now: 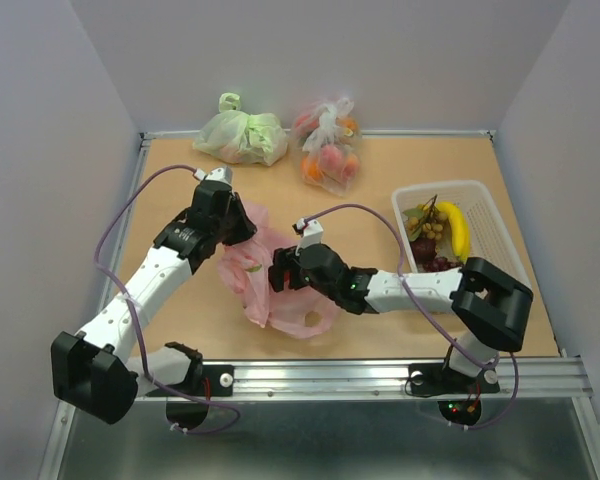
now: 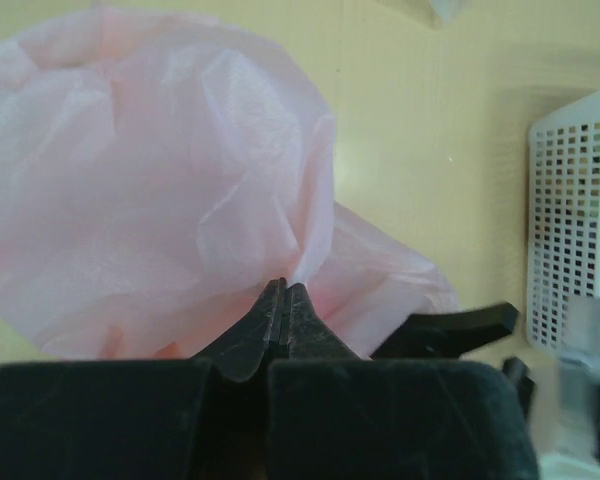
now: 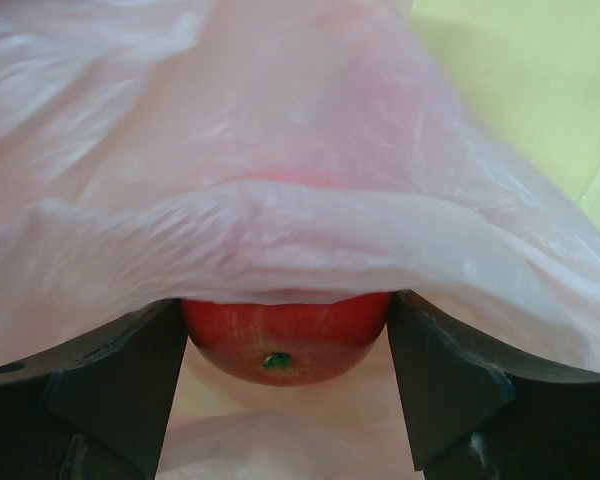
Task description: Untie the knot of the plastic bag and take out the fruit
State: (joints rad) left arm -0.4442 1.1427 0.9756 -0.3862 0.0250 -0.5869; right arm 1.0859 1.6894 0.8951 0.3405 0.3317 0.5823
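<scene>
Matte black left gripper [image 2: 283, 300] fingers press flat together, nipping a fold of the thin, crinkled pink plastic bag [image 2: 160, 180], which slumps in the middle of the tan bench [image 1: 380, 180]. Under its translucent film, the right gripper [image 3: 285, 345] clamps a smooth, round red fruit [image 3: 280, 330]. Farther right, a white lattice basket [image 1: 505, 215] holds a curved yellow banana [image 1: 456, 228].

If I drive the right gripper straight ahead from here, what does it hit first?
The red fruit: it already sits between the fingers of the right gripper, seemingly touching both. The pink bag drapes its film over it just beyond, so pushing on would likely press fruit into bag.
</scene>
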